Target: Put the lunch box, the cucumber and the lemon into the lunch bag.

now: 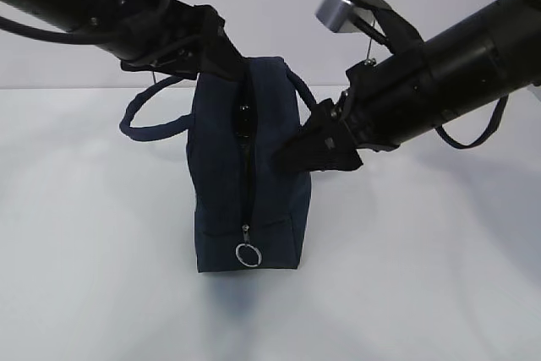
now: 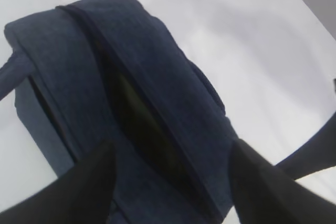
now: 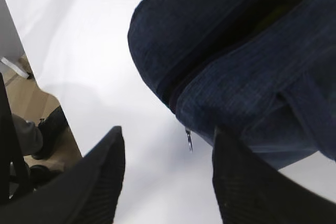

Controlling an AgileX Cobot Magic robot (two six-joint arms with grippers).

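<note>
Left gripper [image 2: 170,187]: fingers spread wide, nothing between them; it sits over the far top end of the lunch bag [image 1: 252,166], its fingertips straddling the zipper slit. Whether they touch the fabric, I cannot tell.
Right gripper [image 3: 165,182]: fingers moderately apart, empty; in the exterior view its tips [image 1: 292,154] hover in front of the bag's right part.
Lunch bag: stands upright on the white desk [image 1: 101,276], long axis running from the camera toward the back wall, narrow end facing the camera.
Zipper: runs over the top and down the near end; the upper part gapes open, showing a dark interior.
Ring pull [image 1: 248,254]: hangs low on the near end, close to the base.
Handles: one loop [image 1: 152,120] droops to the left, the other arcs off the right side behind the right gripper.
Contents: something dark and glossy shows inside the slit in the left wrist view; what it is cannot be told.
Open room: bare desk on both sides and in front of the bag; the desk's edge shows in the right wrist view, near the bag's zipper end.
</note>
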